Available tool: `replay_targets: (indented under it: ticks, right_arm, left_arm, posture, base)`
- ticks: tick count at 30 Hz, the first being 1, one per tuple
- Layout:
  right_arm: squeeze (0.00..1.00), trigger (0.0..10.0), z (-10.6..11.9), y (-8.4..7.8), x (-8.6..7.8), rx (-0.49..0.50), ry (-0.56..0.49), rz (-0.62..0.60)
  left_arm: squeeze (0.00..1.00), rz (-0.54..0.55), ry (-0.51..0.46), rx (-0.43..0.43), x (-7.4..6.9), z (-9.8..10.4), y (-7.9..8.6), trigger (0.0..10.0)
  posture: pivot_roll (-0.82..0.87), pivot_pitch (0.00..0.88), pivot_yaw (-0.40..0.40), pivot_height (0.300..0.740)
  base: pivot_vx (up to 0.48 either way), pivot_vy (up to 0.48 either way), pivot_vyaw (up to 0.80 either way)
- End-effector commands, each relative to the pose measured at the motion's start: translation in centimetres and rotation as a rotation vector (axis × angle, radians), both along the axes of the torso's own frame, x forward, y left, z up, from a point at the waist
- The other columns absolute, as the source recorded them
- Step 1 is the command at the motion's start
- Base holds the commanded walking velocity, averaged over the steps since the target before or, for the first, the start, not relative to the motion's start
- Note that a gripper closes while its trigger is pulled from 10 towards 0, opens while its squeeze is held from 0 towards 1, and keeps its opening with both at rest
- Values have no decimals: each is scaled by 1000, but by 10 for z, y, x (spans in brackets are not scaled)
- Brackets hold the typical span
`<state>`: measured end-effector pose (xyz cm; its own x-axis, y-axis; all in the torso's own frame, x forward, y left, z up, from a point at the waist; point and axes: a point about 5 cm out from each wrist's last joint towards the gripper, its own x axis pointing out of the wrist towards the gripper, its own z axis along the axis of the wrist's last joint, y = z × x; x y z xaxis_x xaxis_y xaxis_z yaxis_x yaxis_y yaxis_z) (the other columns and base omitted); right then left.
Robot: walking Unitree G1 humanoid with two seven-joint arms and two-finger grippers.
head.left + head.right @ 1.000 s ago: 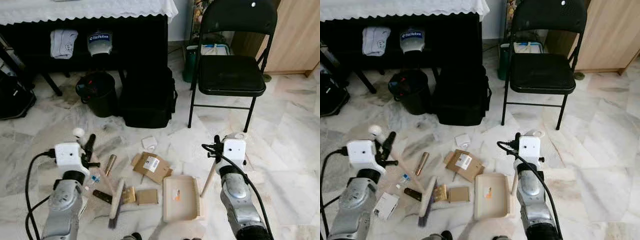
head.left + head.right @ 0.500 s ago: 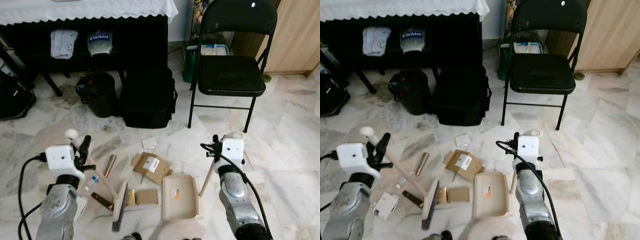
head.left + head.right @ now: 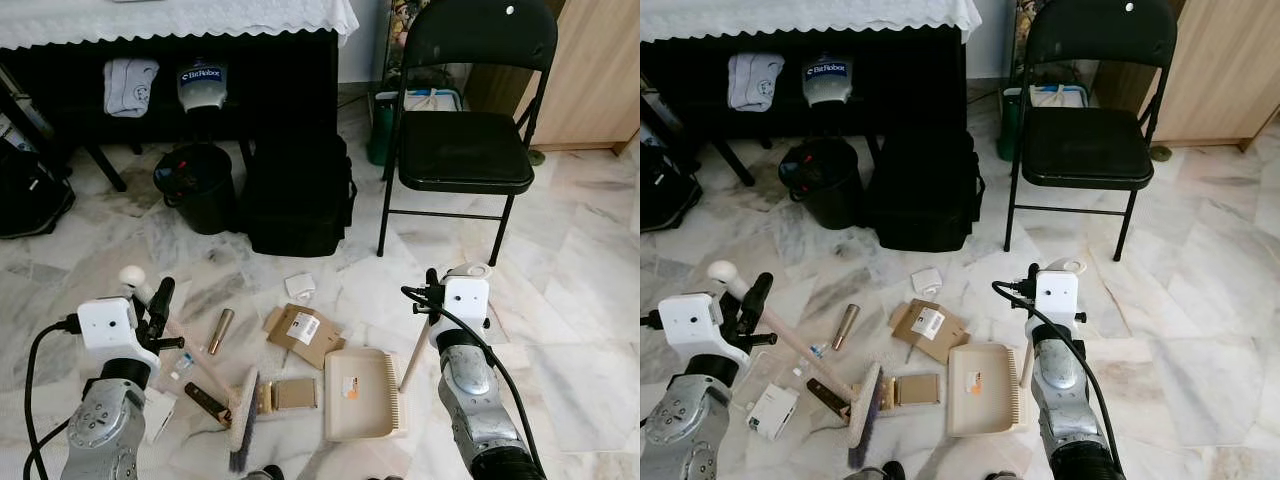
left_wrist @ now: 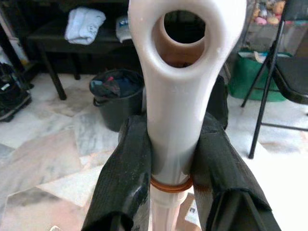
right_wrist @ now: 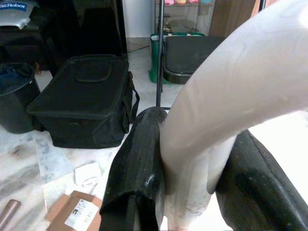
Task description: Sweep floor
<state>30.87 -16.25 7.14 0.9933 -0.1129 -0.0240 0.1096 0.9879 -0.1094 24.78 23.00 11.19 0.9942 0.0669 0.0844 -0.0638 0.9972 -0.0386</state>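
Left end effector clamps broom; right end effector clamps dustpan handle.

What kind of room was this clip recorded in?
Most likely a room in a home: a marble-tiled floor, a black folding chair, and a table with a white lace cloth with clothes and bags stored beneath it. A black waste bin and a black bag stand by the table.
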Motion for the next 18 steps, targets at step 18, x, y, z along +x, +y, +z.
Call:
replay_targets:
  ticks: [18]
  right_arm:
    - [0, 10000, -2, 3, -2, 1, -8, 5]
  left_arm:
    - [0, -177, 202, 28, -6, -24, -12, 10000]
  posture:
    - [51, 168, 56, 740]
  base:
    - [0, 0, 0]
